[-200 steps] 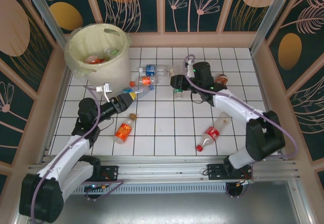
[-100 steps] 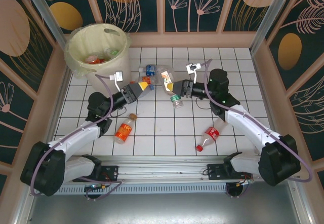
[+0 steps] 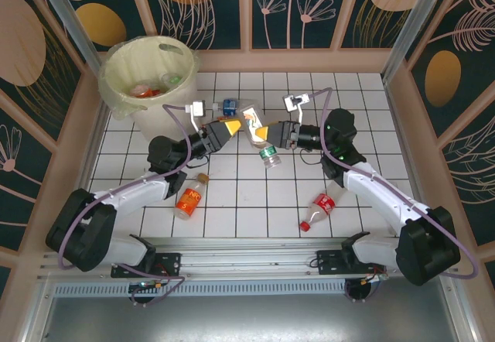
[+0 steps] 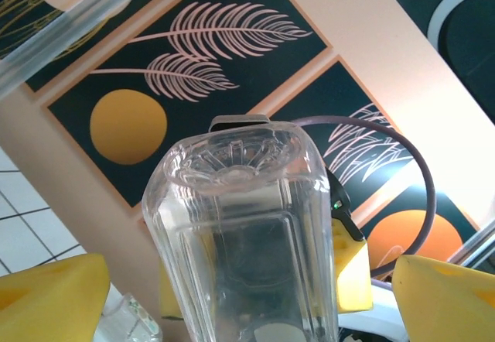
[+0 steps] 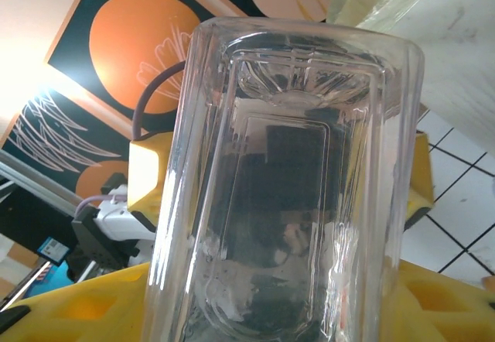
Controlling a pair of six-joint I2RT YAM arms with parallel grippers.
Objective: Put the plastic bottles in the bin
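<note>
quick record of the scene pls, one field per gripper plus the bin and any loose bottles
left gripper: open, either side of the clear bottle
right gripper: shut on the clear bottle
bin: far left corner, several bottles inside
outside bin: orange bottle, red-label bottle, blue-label bottle

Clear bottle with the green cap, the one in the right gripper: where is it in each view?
Top external: clear bottle at centre, green cap lowest in frame, held by the right gripper.
Left wrist: centre, ribbed base toward the camera, inside the open left gripper.
Right wrist: centre, close up.
Shared landmark: white tiled table.
</note>
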